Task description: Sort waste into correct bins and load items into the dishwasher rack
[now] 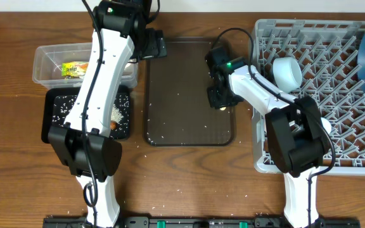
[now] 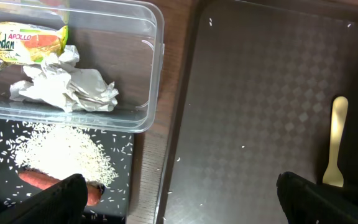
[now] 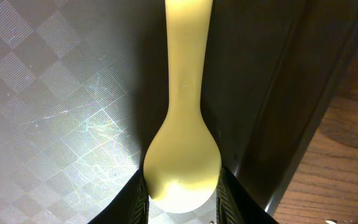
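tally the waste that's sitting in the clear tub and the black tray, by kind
snack wrapper: 1
crumpled paper: 1
sausage: 1
rice pile: 1
total: 4

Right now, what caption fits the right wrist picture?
Right gripper flanks a small yellow plastic spoon on a dark brown tray.

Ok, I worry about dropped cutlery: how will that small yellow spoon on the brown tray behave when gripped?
The yellow spoon looks thin and plastic, so probably light and stiff. Its rounded bowl, flanked by the right gripper, might slip or pivot when squeezed. Lying flat on the brown tray, it shouldn't roll.
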